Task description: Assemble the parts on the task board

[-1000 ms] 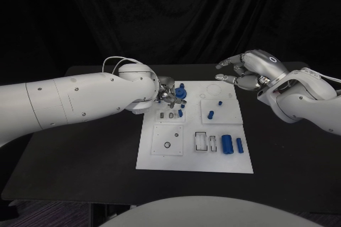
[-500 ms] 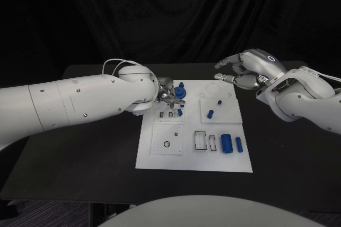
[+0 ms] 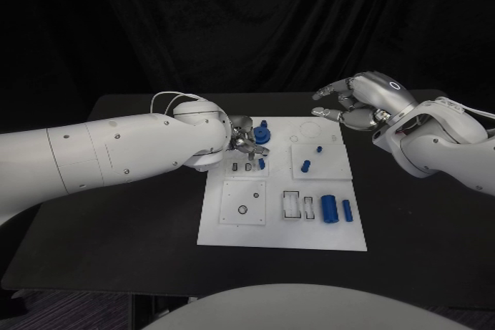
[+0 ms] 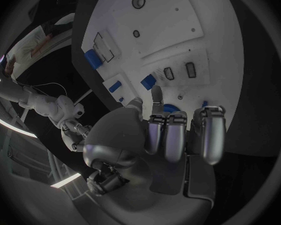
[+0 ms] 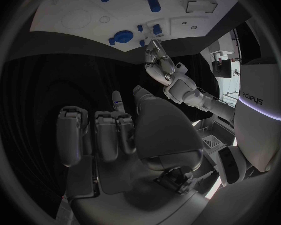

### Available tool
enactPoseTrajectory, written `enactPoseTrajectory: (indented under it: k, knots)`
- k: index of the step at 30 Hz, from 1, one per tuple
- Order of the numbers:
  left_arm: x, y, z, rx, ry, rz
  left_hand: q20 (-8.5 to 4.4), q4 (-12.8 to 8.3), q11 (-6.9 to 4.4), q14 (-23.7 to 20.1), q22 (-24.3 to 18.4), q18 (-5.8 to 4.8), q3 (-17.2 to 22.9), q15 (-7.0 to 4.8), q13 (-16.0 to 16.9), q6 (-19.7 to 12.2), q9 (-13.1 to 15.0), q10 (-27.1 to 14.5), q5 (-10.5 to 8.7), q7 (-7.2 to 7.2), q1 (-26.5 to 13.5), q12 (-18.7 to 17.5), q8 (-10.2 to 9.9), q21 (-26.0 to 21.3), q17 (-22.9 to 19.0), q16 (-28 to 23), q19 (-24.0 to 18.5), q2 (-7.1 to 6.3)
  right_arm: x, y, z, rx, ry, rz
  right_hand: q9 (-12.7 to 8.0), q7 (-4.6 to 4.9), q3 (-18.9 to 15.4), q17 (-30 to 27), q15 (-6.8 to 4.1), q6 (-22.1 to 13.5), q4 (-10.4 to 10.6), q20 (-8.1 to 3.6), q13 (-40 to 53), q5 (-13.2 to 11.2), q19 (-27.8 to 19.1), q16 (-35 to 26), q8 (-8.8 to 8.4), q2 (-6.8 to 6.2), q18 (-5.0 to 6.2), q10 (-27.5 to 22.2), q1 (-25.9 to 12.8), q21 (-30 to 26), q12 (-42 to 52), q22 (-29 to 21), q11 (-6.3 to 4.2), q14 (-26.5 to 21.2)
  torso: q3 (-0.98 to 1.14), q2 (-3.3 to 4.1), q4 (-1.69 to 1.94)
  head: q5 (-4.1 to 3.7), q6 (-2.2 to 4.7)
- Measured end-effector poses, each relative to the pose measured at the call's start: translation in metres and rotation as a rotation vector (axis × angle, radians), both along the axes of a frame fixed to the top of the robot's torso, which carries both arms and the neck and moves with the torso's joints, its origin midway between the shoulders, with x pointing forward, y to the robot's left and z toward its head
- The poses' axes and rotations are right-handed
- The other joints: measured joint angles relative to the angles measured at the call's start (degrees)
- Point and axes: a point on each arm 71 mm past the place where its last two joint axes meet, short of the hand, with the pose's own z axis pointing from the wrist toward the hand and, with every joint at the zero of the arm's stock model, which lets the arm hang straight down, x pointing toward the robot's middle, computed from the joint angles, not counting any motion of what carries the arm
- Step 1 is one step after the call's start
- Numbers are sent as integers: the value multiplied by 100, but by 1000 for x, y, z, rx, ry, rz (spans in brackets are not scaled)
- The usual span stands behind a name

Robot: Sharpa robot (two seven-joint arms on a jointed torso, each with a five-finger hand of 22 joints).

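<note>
1. Beyond a strip of bare black desk [image 3: 124,222] nearest the robot, the white task board [image 3: 284,233] begins, set in the middle of the desk and running away toward the far edge.
2. On the near half of the board, toward the right, a thick blue cylinder [image 3: 329,209] lies flat with a thinner blue pin [image 3: 348,210] just beside it; two outlined rectangular slots sit to their left.
3. Further back, on a raised white tile, a short blue peg [image 3: 306,167] stands tilted and a smaller blue stud [image 3: 319,149] sits beyond it.
4. At the board's left edge, past its middle, the left hand [image 3: 245,140] hangs low over the board, fingers curled downward close together. A small blue piece [image 3: 261,163] lies just by the fingertips; whether they are pinching anything I cannot tell.
5. Just beyond those fingers a round blue knob [image 3: 262,135] stands on the board, with a small blue peg [image 3: 265,123] behind it.
6. Furthest back on the right, the right hand [image 3: 356,101] hovers above the board's far right corner, holding nothing, its fingers [image 3: 326,90] loosely spread and bent, well apart from the parts.
</note>
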Motion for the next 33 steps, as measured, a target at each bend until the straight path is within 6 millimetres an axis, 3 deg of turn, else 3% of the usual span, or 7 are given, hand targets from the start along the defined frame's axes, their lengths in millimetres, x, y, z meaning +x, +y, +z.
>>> enactPoseTrajectory:
  k: [33]
  knots:
    - [-4,-7,-17,-22,26,-19,-21,8,1,0,-1,0,55,1,0,60,41,0,28,-20,30,0,-89,-43,0,0,-21,-30,0,0,0,-3,5,2,-4,0,0,0,0,0,0,21,0,0,21,0,0,0,-1,0,0,-32,0,-1,0,0,-1,3,2,-57,0]
